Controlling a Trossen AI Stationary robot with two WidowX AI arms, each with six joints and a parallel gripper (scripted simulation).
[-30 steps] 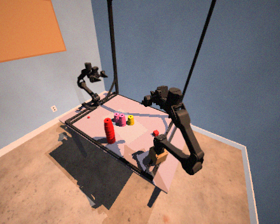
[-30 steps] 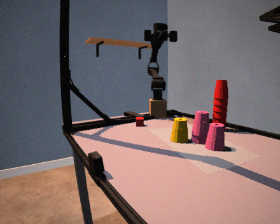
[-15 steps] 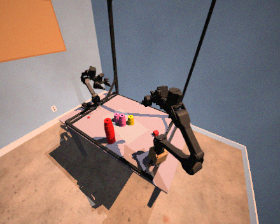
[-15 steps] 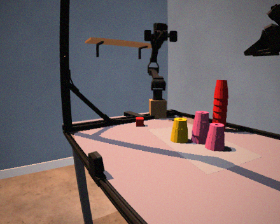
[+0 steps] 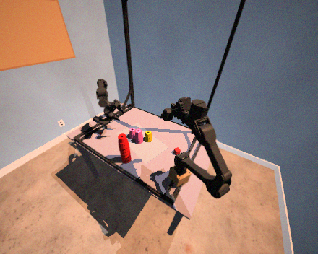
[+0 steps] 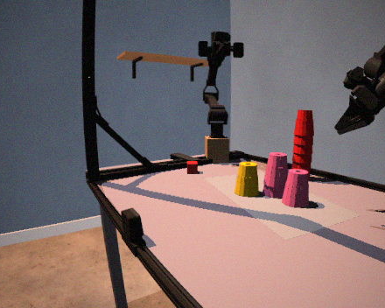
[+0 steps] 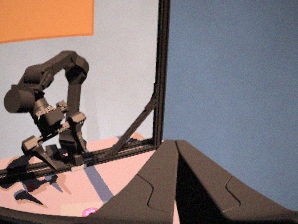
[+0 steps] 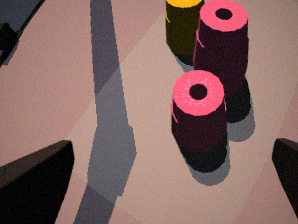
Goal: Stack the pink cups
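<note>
Two pink cup shapes stand side by side on the pale mat: a taller one (image 6: 276, 175) (image 8: 224, 19) and a shorter one (image 6: 296, 188) (image 8: 198, 96); they also show in the top view (image 5: 136, 135). I see no third pink cup apart from them. My right gripper (image 6: 347, 124) hangs open and empty well above the cups, looking down on them. My left gripper (image 7: 173, 150) (image 5: 167, 113) is shut on nothing, raised high over the far end of the table.
A yellow cup (image 6: 247, 178) (image 8: 184, 10) stands right beside the taller pink one. A tall stack of red cups (image 6: 304, 140) (image 5: 124, 148) stands behind them. A small red block (image 6: 192, 167) lies near the left arm's wooden base (image 6: 217, 149). Black frame rails edge the table.
</note>
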